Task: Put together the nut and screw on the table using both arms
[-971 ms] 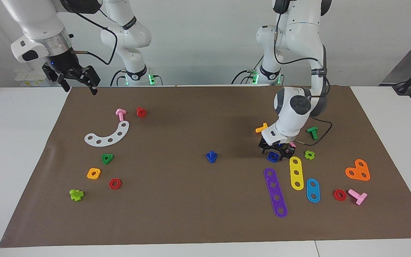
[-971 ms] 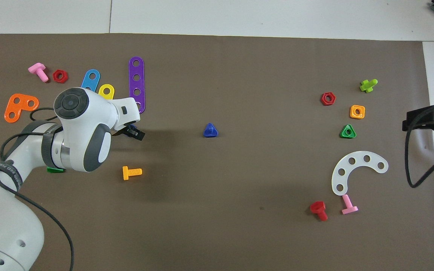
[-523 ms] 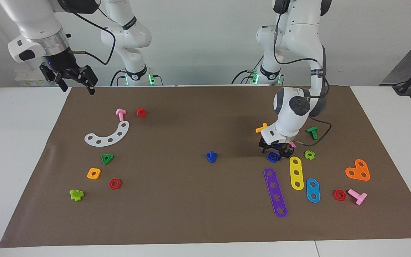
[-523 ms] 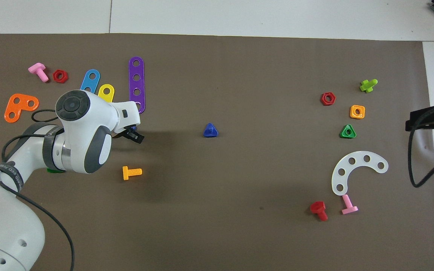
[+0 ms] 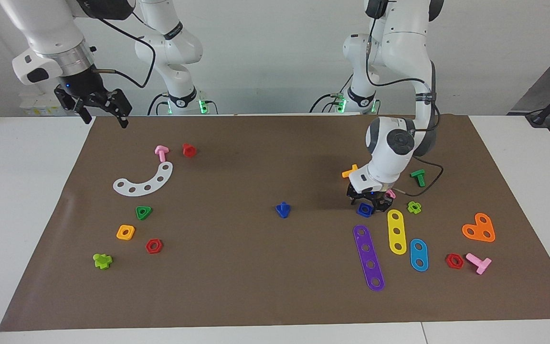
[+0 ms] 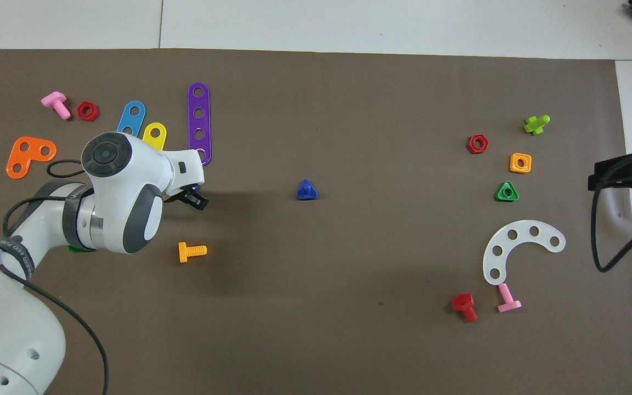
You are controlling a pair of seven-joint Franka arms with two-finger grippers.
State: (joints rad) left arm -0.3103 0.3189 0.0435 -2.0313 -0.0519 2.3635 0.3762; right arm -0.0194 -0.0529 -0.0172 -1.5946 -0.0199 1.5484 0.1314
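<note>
The table (image 5: 26,200) was white, and a big brown mat (image 5: 275,267) covered most of it. In the facing view the left arm (image 5: 401,95) came down at the right of centre, and the right arm (image 5: 50,33) stood raised in the upper left corner of the frame.

The left gripper (image 5: 366,206) was low at the mat, and its fingers were closing around the nut (image 5: 364,209), which sat between them just above the top end of the purple strip (image 5: 369,258). It could not be told if the nut touched the mat. In the overhead view the same gripper (image 6: 192,196) showed at the middle left, and only a little blue of the nut (image 6: 195,188) showed beside it.

The right gripper (image 5: 100,111) hung in the air over the mat's edge, fingers apart and holding nothing. In the overhead view it (image 6: 623,175) showed at the right edge of the frame.

The screw (image 5: 282,209) rested alone on the mat near the centre of the frame, head down and shaft up, well apart from both grippers. In the overhead view the screw (image 6: 306,190) also lay at the centre.
</note>
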